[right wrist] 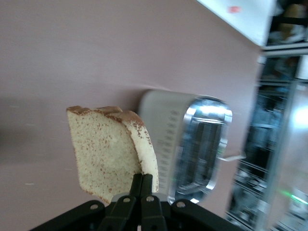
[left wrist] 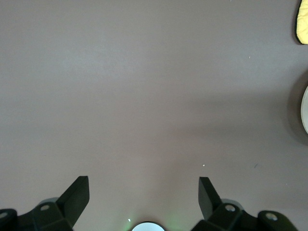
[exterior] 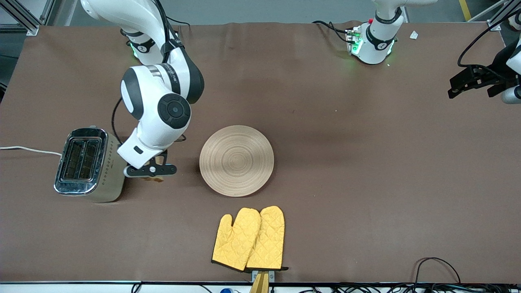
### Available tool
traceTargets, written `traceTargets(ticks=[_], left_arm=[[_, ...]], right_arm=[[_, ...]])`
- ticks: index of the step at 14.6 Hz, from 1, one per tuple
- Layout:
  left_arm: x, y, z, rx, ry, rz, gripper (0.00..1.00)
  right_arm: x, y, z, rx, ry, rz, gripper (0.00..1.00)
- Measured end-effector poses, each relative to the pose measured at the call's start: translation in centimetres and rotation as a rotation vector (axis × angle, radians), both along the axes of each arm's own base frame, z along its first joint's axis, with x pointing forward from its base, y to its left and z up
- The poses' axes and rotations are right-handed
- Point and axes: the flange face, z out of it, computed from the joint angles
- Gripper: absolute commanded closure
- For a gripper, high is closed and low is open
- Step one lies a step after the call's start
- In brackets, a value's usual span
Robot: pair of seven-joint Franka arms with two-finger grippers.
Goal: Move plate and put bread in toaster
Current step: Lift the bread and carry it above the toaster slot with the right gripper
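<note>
My right gripper (exterior: 151, 171) is shut on the bread (exterior: 156, 178) and holds it over the table between the toaster (exterior: 87, 162) and the plate (exterior: 236, 160), close beside the toaster. In the right wrist view the speckled bread slice (right wrist: 108, 151) stands upright in the closed fingers (right wrist: 143, 179), with the toaster's chrome top (right wrist: 204, 144) just past it. The toaster's two slots are empty. The wooden plate lies bare at the table's middle. My left gripper (exterior: 454, 87) waits open and empty over the left arm's end of the table; its fingers are wide apart (left wrist: 143, 185).
A pair of yellow oven mitts (exterior: 250, 239) lies nearer the front camera than the plate, by the table's front edge. The toaster's white cord (exterior: 28, 149) runs off the right arm's end. The left wrist view shows the plate's rim (left wrist: 305, 109) and a mitt's corner (left wrist: 303, 21).
</note>
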Motion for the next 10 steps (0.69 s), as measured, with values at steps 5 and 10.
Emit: traceTargets(ticks=[5,10], left_arm=[[0.0,-0.1,-0.1,0.000,0.002,-0.001,0.00],[0.0,-0.1,-0.1,0.000,0.003,-0.001,0.00]], right_arm=[[-0.5,-4.1,2.1,-0.210,0.021,-0.101,1.00],[0.4,-10.0,2.6,-0.261,-0.047,-0.306,1.00]])
